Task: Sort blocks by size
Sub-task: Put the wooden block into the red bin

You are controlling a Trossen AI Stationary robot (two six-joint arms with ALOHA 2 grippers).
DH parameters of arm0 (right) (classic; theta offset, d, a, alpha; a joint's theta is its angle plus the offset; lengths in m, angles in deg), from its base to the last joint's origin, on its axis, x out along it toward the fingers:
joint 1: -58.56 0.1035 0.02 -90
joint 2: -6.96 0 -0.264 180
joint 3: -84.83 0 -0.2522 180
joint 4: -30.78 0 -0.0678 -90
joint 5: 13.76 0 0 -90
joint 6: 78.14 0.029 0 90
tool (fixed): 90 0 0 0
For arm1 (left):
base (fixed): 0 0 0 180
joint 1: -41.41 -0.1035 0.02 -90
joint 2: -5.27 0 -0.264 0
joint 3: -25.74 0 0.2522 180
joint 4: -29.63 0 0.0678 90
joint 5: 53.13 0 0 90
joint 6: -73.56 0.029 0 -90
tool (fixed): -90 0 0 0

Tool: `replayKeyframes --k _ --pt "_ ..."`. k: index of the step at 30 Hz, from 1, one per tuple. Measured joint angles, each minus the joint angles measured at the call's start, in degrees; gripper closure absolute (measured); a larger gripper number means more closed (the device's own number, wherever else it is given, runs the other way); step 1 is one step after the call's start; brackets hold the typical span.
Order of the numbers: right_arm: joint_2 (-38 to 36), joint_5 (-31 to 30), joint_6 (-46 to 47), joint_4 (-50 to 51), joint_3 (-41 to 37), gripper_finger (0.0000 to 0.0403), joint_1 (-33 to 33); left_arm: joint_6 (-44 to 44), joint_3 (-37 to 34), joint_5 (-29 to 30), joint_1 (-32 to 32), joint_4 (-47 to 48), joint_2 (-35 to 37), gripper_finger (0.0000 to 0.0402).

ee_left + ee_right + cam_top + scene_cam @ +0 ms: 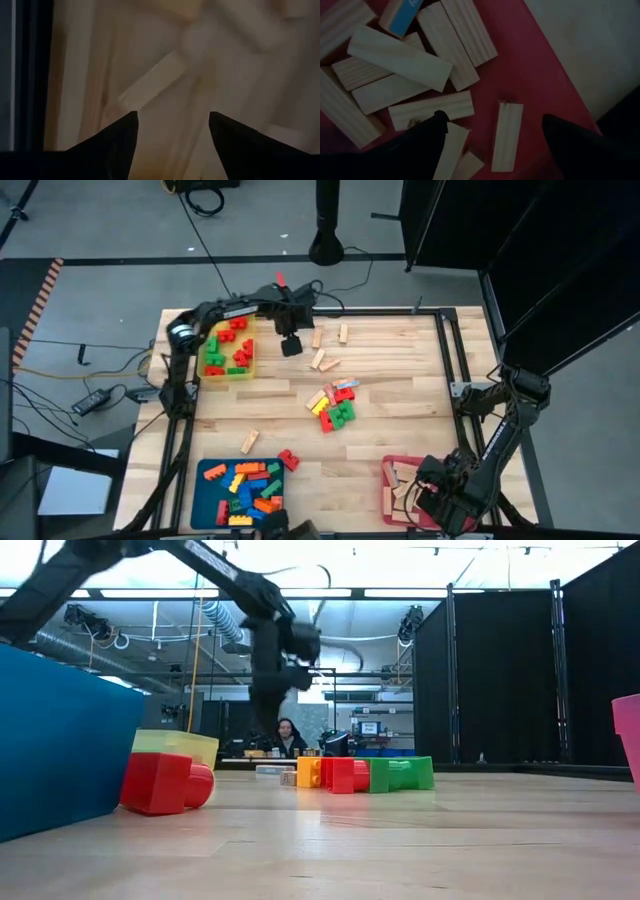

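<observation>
Left gripper point(291, 346) hovered over the light wooden bench point(400, 380) near its far edge, just beside the yellow flat tray point(249, 367) at the far-left corner. Its fingers point(115, 137) stood apart with nothing between them; the left wrist view showed a blurred pale wooden bar point(150, 82) on the bench below. In the low view this arm hung down above the bench, clear of the surface.

Right gripper point(432, 485) sat over the pink flat tray point(387, 465) at the near-right corner. Fingers point(427, 135) spread apart, empty, just above a loose heap of plain pale wooden bars point(400, 57) lying flat in that tray; one carried a blue label point(402, 15).

Yellow tray held red and green studded plastic bricks point(228, 348). Blue flat tray point(205, 470) at the near-left corner held a mixed pile of orange, yellow, green, red and blue bricks point(250, 488). A cluster of red, yellow and green bricks point(335, 408) lay at mid-bench, unsorted. Four loose wooden bars point(325, 360) lay near the far edge beside the left gripper, another single wooden bar point(249, 442) toward the near-left, and a red brick point(289, 460) just beside the blue tray. A person point(287, 737) sat in the room behind the bench.
</observation>
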Motion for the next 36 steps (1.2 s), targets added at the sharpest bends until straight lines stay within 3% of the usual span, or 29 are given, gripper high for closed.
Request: replayKeyframes --k 4,7,10,16,22,25,32,36 --pt "0.0 -0.2 0.2 -0.1 -0.3 0.0069 0.4 -16.3 2.0 5.9 0.8 -1.3 -2.9 0.0151" --pt "0.0 -0.2 2.8 0.1 -1.2 0.0072 0.9 -37.8 2.9 11.5 1.0 -6.1 -2.9 0.0151" --pt "0.0 -0.2 6.6 -0.6 -1.9 0.0075 1.5 -58.9 3.3 12.9 0.9 -10.0 -2.7 0.0151" --pt "0.0 0.0 10.8 -0.9 -2.8 0.0081 2.9 -84.5 3.4 16.4 2.2 -8.5 -2.5 0.0151" --pt "0.0 0.1 14.1 -2.6 -4.5 0.0085 3.9 -102.1 2.1 26.8 5.5 -8.5 -2.5 0.0151" --pt "0.0 0.2 14.1 -3.3 -5.0 0.0085 3.9 -109.9 0.1 26.3 6.0 -9.4 -2.9 0.0151" --pt "0.0 0.2 13.7 -3.4 -5.0 0.0087 3.9 -119.3 -5.2 23.7 6.0 -11.7 -2.9 0.0151" --pt "0.0 0.2 13.7 -3.3 -5.0 0.0092 3.9 -120.4 -8.2 21.7 6.2 -15.6 -2.9 0.0154"
